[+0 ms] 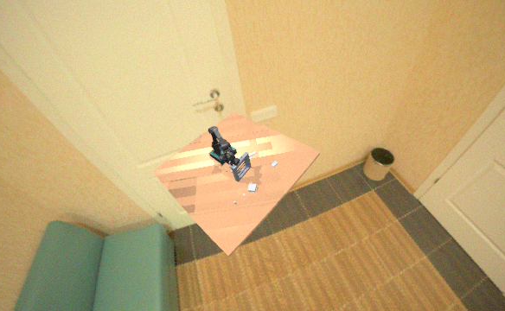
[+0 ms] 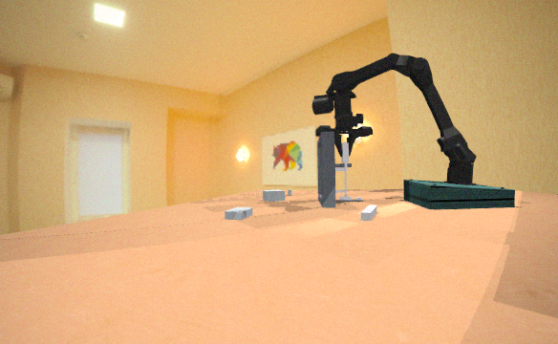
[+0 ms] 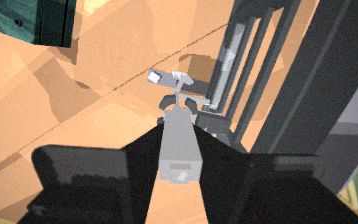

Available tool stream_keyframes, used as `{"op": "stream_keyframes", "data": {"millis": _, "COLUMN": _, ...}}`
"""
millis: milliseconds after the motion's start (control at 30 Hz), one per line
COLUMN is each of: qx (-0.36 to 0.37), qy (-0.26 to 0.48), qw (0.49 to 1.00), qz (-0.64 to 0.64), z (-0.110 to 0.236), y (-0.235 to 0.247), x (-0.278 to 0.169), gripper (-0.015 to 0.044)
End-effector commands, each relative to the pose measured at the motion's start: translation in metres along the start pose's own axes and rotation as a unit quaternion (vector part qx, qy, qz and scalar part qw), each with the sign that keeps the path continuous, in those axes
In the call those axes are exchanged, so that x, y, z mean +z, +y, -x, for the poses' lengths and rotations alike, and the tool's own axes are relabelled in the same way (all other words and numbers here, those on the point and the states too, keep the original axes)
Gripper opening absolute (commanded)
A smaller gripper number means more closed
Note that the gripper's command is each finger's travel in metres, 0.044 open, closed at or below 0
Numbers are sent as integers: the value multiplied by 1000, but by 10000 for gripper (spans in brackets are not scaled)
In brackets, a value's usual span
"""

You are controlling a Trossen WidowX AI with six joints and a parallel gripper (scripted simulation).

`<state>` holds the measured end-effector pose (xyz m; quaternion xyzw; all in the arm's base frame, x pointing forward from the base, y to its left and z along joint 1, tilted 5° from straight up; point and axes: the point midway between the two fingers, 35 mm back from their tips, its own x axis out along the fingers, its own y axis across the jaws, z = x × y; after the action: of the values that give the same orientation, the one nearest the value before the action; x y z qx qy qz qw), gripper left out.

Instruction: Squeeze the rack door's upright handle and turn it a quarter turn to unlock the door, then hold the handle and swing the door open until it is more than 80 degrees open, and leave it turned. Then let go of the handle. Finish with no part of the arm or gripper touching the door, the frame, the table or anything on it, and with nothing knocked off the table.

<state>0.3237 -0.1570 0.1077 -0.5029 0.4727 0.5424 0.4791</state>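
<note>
The handle (image 2: 345, 153) (image 3: 180, 142) stands upright at the near side of the dark frame (image 2: 327, 167) (image 3: 300, 75) (image 1: 237, 173), left of my base (image 2: 465, 198) in the exterior view. My gripper (image 2: 345, 152) (image 3: 177, 129) points down over it, fingers partly closed, pinching its top from both sides. A white bar (image 2: 369, 212) lies near, just right of the frame.

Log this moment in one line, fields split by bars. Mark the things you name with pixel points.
claw (image 2: 345, 152) (image 3: 177, 129): shut on handle (image 2: 345, 154) (image 3: 181, 145) | handle: upright | arm (image 2: 384, 69): arched above table (image 2: 212, 287) | release: not yet done

The dark frame (image 1: 236, 174) (image 2: 327, 167) (image 3: 300, 75) blocks one side of the tool (image 1: 234, 163) (image 2: 345, 149) (image 3: 181, 145); the opposite side offers room.
</note>
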Motion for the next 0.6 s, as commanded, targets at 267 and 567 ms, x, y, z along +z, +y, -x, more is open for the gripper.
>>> {"op": "stream_keyframes", "data": {"millis": 267, "qx": 0, "qy": 0, "qw": 994, "qz": -112, "z": 0, "y": 8, "x": 6, "gripper": 9}}
{"op": "stream_keyframes", "data": {"millis": 567, "qx": 0, "qy": 0, "qw": 979, "qz": -204, "z": 0, "y": 18, "x": 13, "gripper": 9}}
